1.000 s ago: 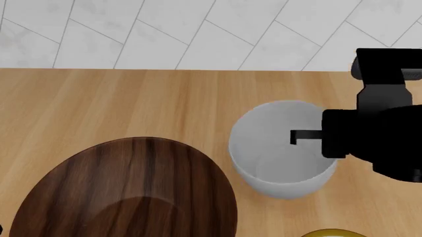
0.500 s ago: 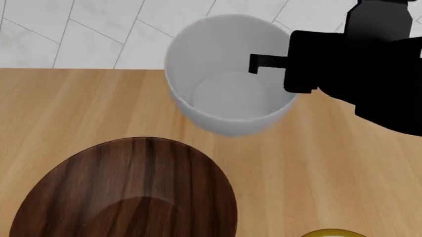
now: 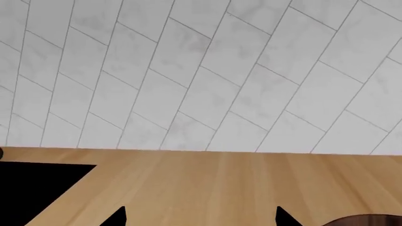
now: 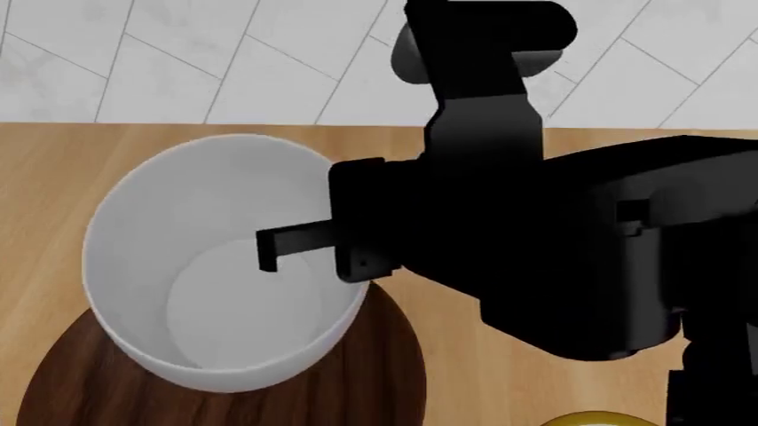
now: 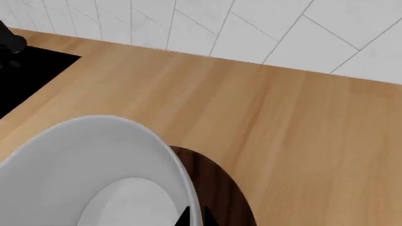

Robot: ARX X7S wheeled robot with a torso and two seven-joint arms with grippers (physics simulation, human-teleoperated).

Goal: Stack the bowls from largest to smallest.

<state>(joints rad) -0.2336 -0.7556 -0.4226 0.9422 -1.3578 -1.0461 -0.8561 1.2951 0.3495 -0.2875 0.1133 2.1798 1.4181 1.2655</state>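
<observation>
My right gripper (image 4: 311,253) is shut on the rim of the deep plain white bowl (image 4: 219,293) and holds it in the air over the large dark brown wood-grain bowl (image 4: 385,377). In the right wrist view the two fingertips pinch the white bowl's (image 5: 94,179) wall, with the brown bowl (image 5: 217,188) below it. A yellow-brown rim (image 4: 598,417) of the small bowl peeks at the bottom edge of the head view. My left gripper (image 3: 197,217) is open and empty over bare countertop; an edge of the brown bowl (image 3: 370,220) shows beside it.
A light wooden countertop (image 4: 35,177) runs to a white tiled wall (image 4: 177,53) at the back. A black panel (image 3: 37,188) is set into the counter and also shows in the right wrist view (image 5: 31,75).
My right arm has lifted the white bowl off the counter and carried it left; it now hangs over the brown bowl. The left arm shows no earlier frame.
</observation>
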